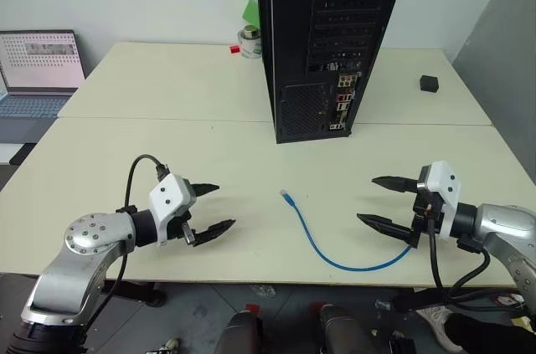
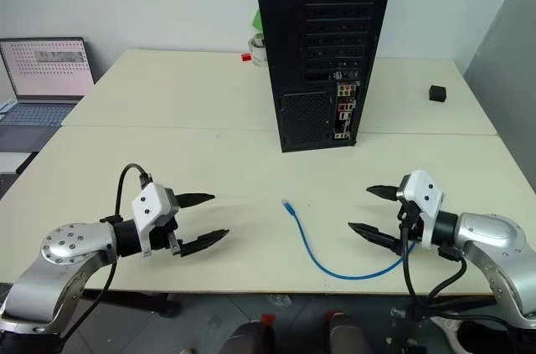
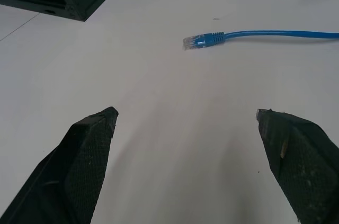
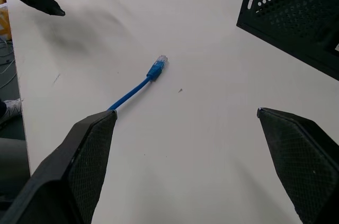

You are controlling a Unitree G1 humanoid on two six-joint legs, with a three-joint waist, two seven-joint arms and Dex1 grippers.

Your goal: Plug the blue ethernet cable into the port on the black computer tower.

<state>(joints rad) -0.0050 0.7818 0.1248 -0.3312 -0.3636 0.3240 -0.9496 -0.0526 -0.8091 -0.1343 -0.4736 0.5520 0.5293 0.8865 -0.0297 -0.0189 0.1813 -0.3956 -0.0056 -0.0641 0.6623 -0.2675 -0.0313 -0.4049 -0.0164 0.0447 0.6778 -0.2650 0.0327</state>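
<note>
The thin bright-blue ethernet cable (image 1: pixel 322 241) lies loose on the pale counter (image 1: pixel 209 145), curving between the two arms. One pale translucent plug (image 1: pixel 286 196) points up toward the tall black metal computer tower (image 1: pixel 322 36); the other end runs under the right gripper (image 1: pixel 386 201). The tower stands upright well behind the cable, and its strip of coloured connectors holding the port (image 1: pixel 342 103) faces the robot.

Both grippers hover just above the counter with jaws spread wide and nothing in them; the left gripper (image 1: pixel 213 209) sits off to the cable's left.

The plug is small and lies flat, so jaws closing on it could pinch the cord instead, or nudge the plug away across the smooth counter. A grip too far back would probably leave the plug drooping and misaligned with the small socket. Pushing hard against the wrong connector might shift the tower.
</note>
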